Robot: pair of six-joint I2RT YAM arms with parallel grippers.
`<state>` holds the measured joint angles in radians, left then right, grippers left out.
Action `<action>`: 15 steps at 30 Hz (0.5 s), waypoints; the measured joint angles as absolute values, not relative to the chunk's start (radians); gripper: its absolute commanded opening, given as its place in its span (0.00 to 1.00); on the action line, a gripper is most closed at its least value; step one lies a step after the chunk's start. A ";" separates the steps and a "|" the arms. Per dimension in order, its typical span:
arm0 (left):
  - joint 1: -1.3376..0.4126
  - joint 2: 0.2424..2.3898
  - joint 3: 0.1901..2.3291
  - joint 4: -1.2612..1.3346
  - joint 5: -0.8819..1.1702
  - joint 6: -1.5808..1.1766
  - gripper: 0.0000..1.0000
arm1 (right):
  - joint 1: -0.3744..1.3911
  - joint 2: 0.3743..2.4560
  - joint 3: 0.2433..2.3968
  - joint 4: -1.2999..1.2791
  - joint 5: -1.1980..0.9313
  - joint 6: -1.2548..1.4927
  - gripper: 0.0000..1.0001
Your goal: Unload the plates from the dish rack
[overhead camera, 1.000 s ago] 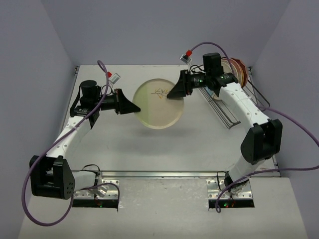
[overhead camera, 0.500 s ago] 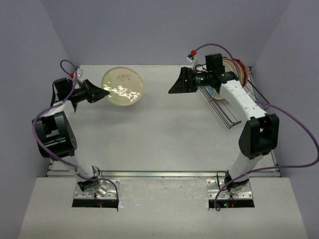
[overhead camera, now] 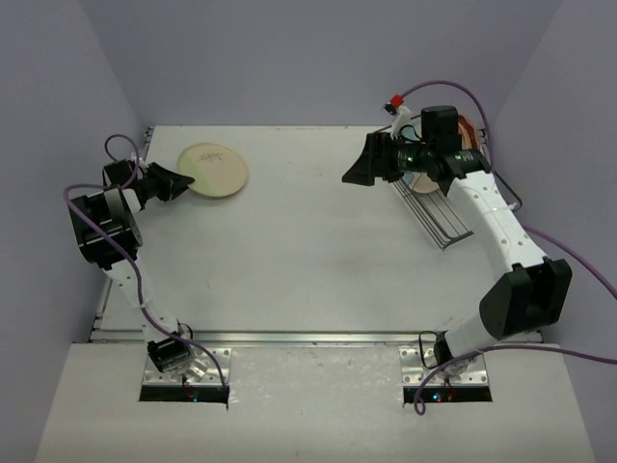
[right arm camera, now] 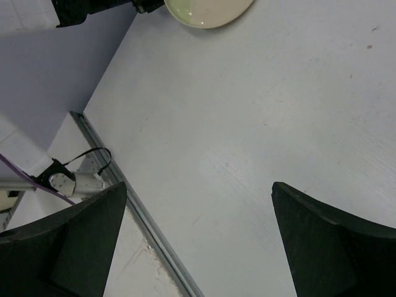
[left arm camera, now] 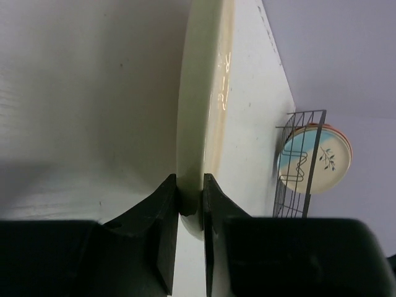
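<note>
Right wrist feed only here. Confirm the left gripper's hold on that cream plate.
Observer: In the left wrist view, the left gripper is shut on the cream plate, pinching its rim.
Operator: Tell me what's in the rack.
Observer: A cream-and-blue plate stands upright in the dish rack.
Operator: Place my right gripper against that rack.
Observer: From above, the right gripper is open, just left of the rack, over the table.

Edge-on cream plate (left arm camera: 201, 93) in the left tool (left arm camera: 190, 185), dish rack (left arm camera: 306, 112) beyond.
</note>
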<state>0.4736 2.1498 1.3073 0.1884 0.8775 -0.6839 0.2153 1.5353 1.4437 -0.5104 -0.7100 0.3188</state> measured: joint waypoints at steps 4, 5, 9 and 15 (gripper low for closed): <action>0.476 2.194 1.331 0.217 0.839 -0.736 0.00 | 0.215 1.501 1.440 -0.510 -0.686 0.298 0.99; 0.476 2.204 1.345 0.214 0.821 -0.739 0.00 | 0.215 1.500 1.440 -0.510 -0.681 0.294 0.99; 0.478 2.252 1.447 0.142 0.738 -0.717 0.00 | 0.215 1.504 1.435 -0.513 -0.660 0.284 0.99; 0.477 2.258 1.526 0.017 0.623 -0.655 0.16 | 0.215 1.512 1.433 -0.518 -0.630 0.280 0.99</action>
